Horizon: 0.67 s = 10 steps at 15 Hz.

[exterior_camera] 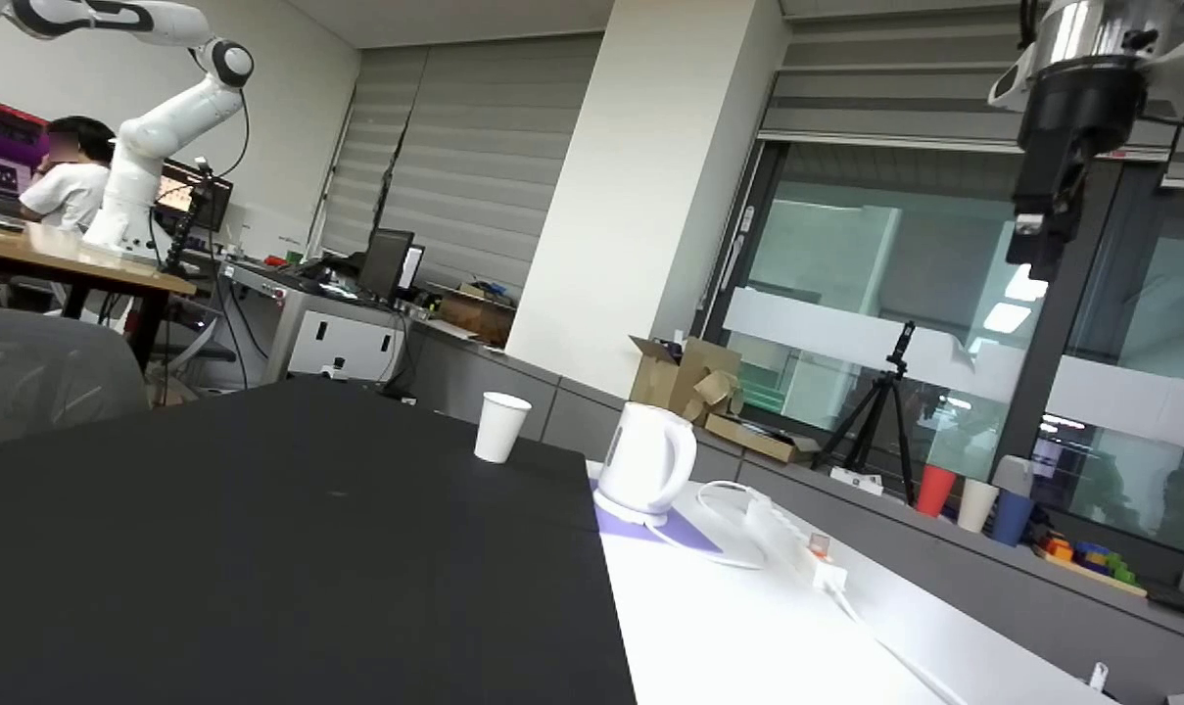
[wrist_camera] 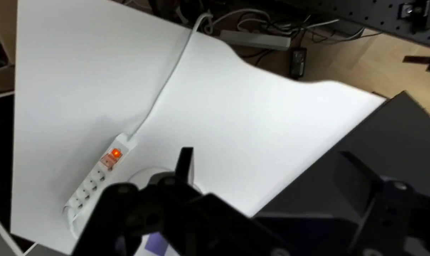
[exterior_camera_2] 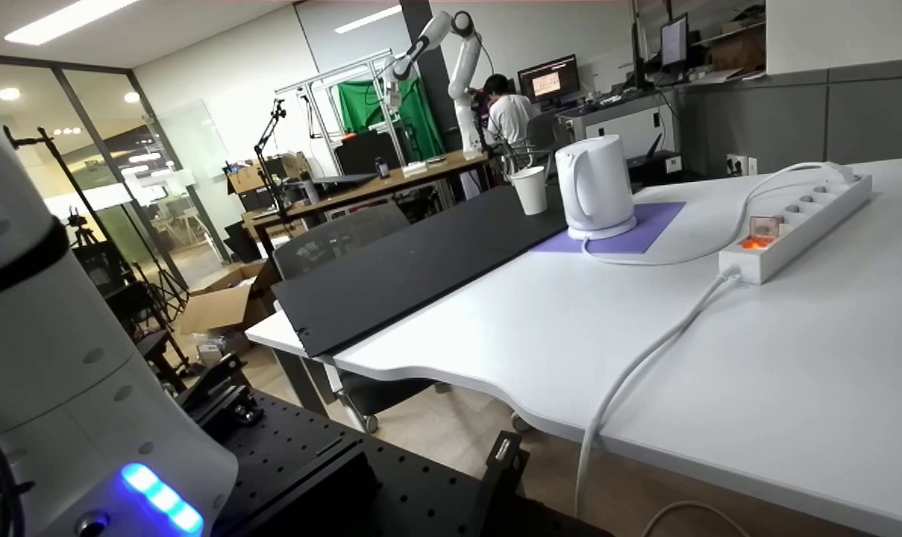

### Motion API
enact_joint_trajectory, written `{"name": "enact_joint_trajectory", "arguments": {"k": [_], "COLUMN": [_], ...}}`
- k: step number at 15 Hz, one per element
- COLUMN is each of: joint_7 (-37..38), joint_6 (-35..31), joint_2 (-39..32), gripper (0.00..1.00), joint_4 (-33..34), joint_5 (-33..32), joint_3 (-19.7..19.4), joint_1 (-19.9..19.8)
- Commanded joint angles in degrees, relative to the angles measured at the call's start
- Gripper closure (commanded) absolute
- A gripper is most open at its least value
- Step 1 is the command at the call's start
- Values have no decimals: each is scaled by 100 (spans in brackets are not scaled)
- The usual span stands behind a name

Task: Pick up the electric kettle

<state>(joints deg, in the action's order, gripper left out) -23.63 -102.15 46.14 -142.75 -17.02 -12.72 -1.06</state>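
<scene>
The electric kettle (exterior_camera: pixel 637 458) is white, stands upright on its base and has a loop handle on its side. It also shows in an exterior view (exterior_camera_2: pixel 601 183), on a purple mat (exterior_camera_2: pixel 656 224) on the white table. My gripper (exterior_camera: pixel 1039 253) hangs high in the air, well above the table and apart from the kettle. In the wrist view its two fingers (wrist_camera: pixel 268 153) are spread wide with nothing between them. The gripper body covers most of the kettle's area there; a corner of the purple mat shows beside it.
A white paper cup (exterior_camera: pixel 501 428) stands on the black board (exterior_camera: pixel 337 548) near the kettle. A white power strip (wrist_camera: pixel 94 177) with a lit orange switch lies on the white table (wrist_camera: pixel 236 106). Its cable runs over the table edge. A thin white cord leads from the kettle base to the strip.
</scene>
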Motion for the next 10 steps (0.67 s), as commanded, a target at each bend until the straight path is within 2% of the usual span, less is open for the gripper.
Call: {"name": "enact_joint_trajectory", "arguments": {"k": [1, 2, 3, 4, 8, 9, 10], "joint_7": [-334, -379, -392, -430, -599, -761, -814], "joint_6": [-893, -1170, -1385, -1565, -2093, -2102, -2087], "joint_2": [-1381, -1709, -2051, -2413, -3881, -4232, -4552], "gripper": [0, 25, 26, 32, 62, 68, 76], "joint_4": [831, 1003, 1220, 1452, 2508, 2843, 3166], "joint_5": [-185, -83, -30, 93, 907, 1311, 1603], "joint_3": [-505, -654, -844, -977, -1303, -999, -919], "joint_1": [-50, -27, 73, 135, 384, 51, -2]}}
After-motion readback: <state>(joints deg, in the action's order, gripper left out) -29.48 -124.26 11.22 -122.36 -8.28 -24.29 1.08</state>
